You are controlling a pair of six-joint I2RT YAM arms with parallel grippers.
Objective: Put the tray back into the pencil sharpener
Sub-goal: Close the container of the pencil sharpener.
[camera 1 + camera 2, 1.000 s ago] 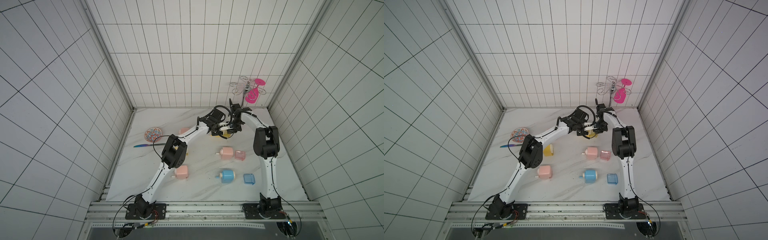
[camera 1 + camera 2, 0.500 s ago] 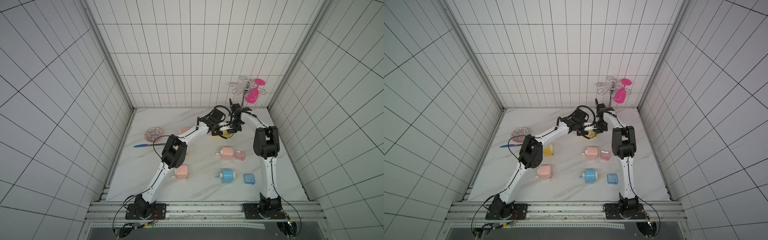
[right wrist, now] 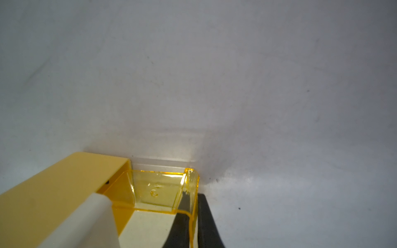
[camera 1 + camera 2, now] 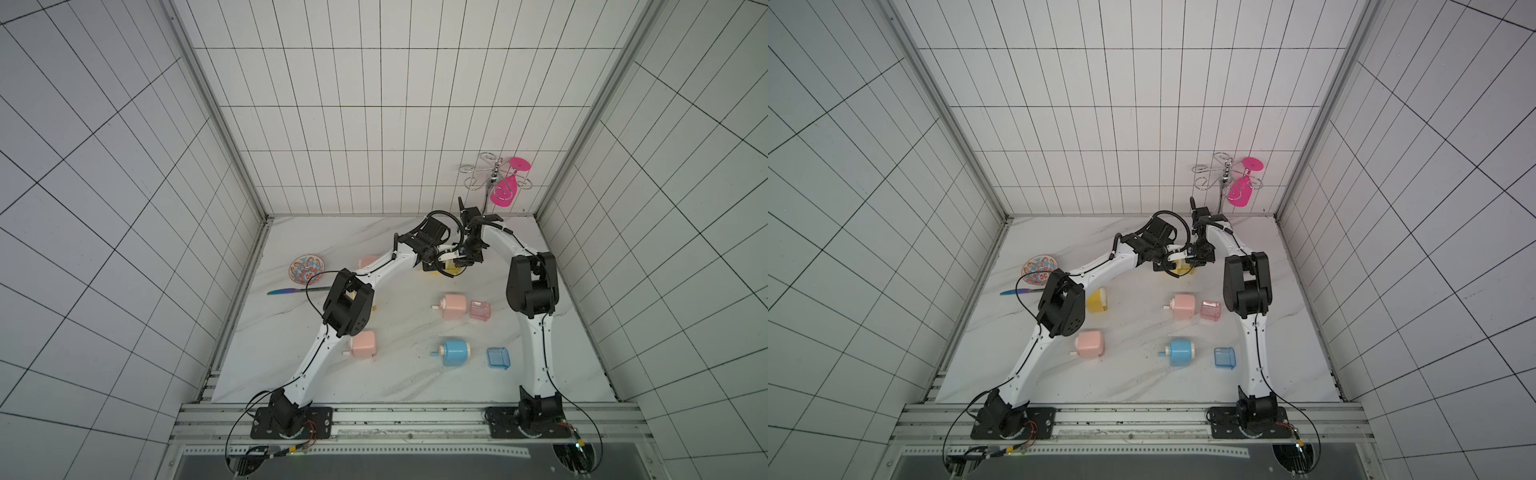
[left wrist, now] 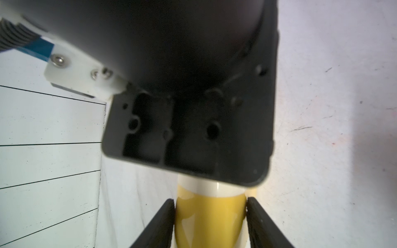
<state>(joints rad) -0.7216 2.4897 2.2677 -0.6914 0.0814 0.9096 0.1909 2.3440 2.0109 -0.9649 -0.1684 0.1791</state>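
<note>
Left wrist view: the left gripper (image 5: 209, 204) is clamped on the yellow pencil sharpener (image 5: 210, 216), one black finger pressed against each side. In the right wrist view, the right gripper (image 3: 193, 216) pinches a wall of the clear yellow tray (image 3: 156, 191), which sits partly inside the sharpener's open side. In both top views they meet toward one o'clock on the marble surface (image 4: 395, 374); a blue sharpener (image 4: 455, 353) lies toward five o'clock.

The tray (image 3: 159, 193) is glossy clear yellow plastic, the pencil sharpener (image 3: 53, 193) smooth opaque plastic.
</note>
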